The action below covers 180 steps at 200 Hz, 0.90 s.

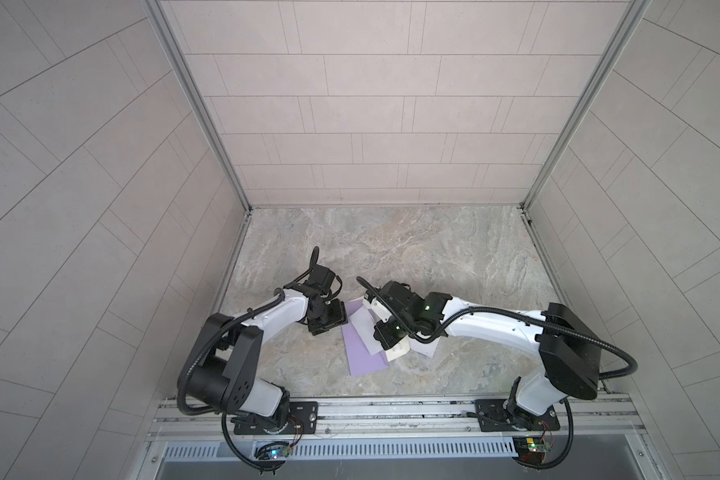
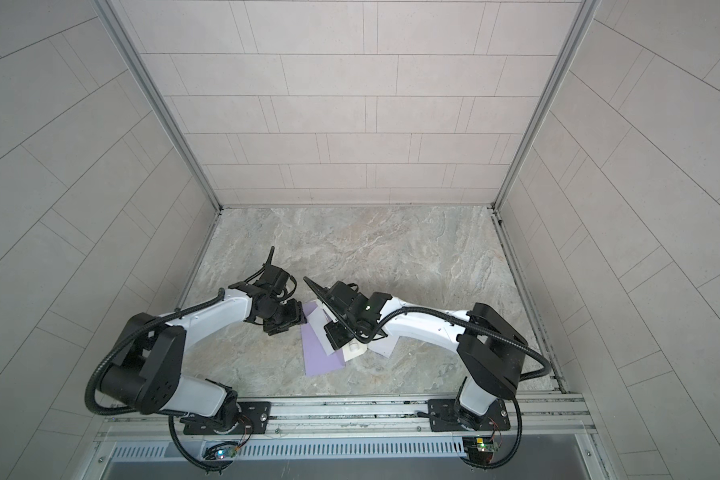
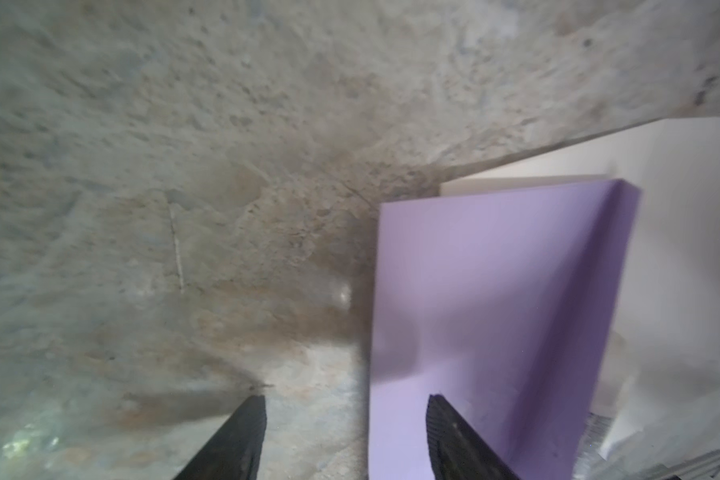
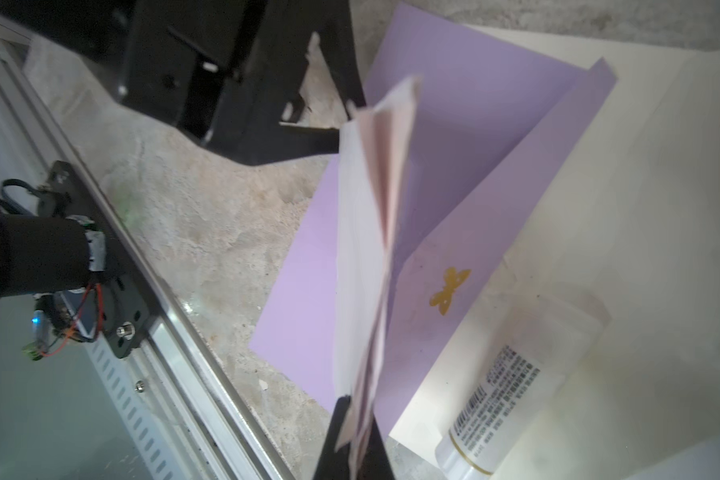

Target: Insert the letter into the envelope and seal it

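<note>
pinching the folded letter in the right gripper, fully shut on its bottom edge. holding it upright, edge-on to the right wrist camera, white outside, pinkish in the folds, somewhat blurred. raised off the table, hanging over the purple envelope, not inside it. visible in both top views as white paper overlapping the envelope just ahead of the right wrist.

envelope lying flat on the marbled table, near the front middle, between the two arms. flap open, folded back away from the pocket, marked with a gold butterfly sticker. resting on a cream sheet spread under that side of the envelope. white tube with barcode and gold band lying on the same sheet, just beside the flap tip.

left gripper open, fingers well apart, nothing between them, nothing held. one finger over the envelope near its edge, the other over bare table beside it. cannot tell whether either touches down. sitting at the envelope's far left end in both top views, opposite the right gripper, close to the raised letter.
</note>
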Tool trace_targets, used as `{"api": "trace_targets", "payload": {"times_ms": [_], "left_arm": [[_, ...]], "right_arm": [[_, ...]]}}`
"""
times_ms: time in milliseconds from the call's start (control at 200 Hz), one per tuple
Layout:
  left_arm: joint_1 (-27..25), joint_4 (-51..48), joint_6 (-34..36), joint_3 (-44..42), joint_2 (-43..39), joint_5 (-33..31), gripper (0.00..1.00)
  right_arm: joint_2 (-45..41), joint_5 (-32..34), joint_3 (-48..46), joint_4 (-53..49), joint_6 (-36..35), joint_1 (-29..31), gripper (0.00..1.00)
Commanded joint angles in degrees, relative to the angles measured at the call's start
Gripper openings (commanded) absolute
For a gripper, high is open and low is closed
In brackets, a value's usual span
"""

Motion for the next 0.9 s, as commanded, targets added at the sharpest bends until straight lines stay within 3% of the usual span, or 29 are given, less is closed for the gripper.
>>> {"api": "trace_targets", "payload": {"times_ms": [0,500,736,896], "left_arm": [[-0.12,-1.86,1.61,0.98,2.87,-3.35,0.67],[-6.33,-8.68,5.64,8.50,17.49,-16.47,0.60],[-8.81,-9.56,6.27,11.50,21.18,-16.80,0.61],[-8.82,-9.48,6.28,12.25,20.64,-16.07,0.60]], "right_arm": [[1.70,4.23,2.86,-4.22,-0.62,0.50,0.00],[0.41,14.31,4.10,-11.06,3.13,0.56,0.00],[2.46,16.63,4.93,-14.28,5.08,0.14,0.00],[4.08,14.63,4.91,-15.06,6.12,-1.54,0.00]]}}
